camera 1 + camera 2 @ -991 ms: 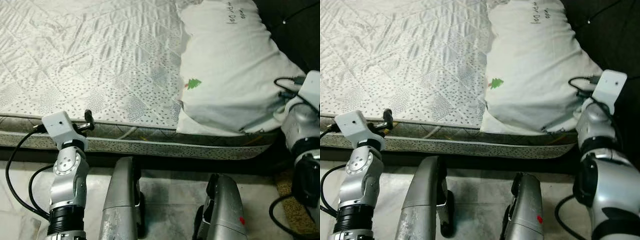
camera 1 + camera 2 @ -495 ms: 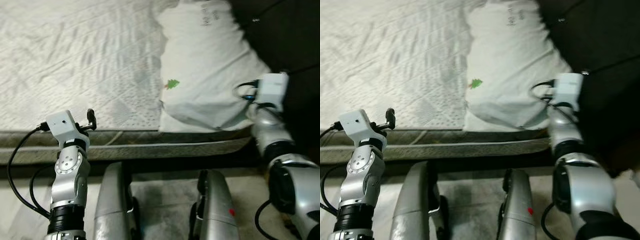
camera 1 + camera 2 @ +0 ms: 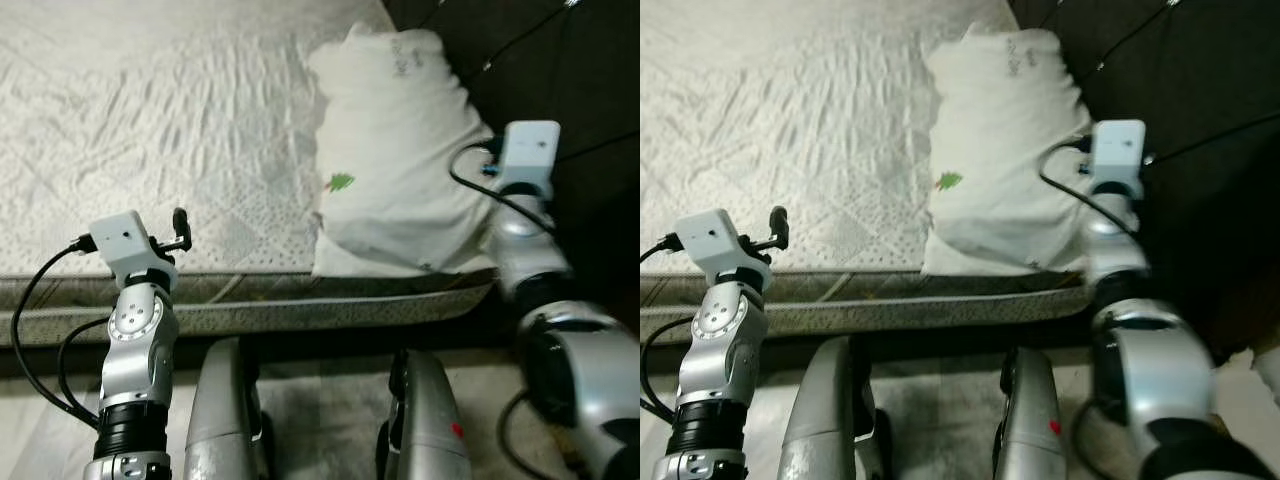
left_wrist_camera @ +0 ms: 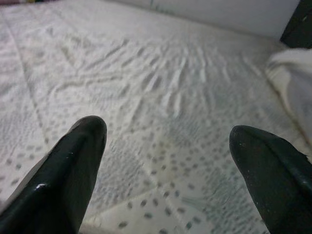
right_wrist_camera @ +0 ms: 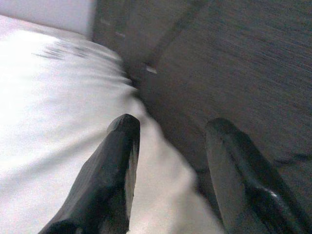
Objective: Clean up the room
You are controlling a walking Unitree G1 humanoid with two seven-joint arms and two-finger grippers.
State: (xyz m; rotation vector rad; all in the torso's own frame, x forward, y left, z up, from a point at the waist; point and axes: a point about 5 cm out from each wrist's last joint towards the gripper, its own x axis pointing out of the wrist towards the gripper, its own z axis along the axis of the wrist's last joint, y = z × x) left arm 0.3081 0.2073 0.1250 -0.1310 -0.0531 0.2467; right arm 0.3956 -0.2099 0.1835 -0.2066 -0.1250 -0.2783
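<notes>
1. Bed (image 3: 150, 130): takes up the upper left and centre of the eye views, quilted cover creased, its near edge running across mid-frame. Best treated as the work surface; judged step is straightening the pillow at its right end.
2. Pillow (image 3: 395, 170): lies in the upper centre-right, long side running up the frame, its lower corner hanging just over the mattress edge, dark headboard (image 3: 560, 90) beside it. Should be gripped at the edge fabric rather than the bulk, so the pinch holds.
3. Right gripper (image 5: 168, 161): sits at the pillow's right edge, mid-right of the eye views. Fingers parted moderately, holding nothing, pointed into the seam between pillow and headboard. Needs easing onto the cloth before closing.
4. Left gripper (image 4: 165, 161): low left, over the cover. Fingers spread wide, empty. Fine left parked.
</notes>
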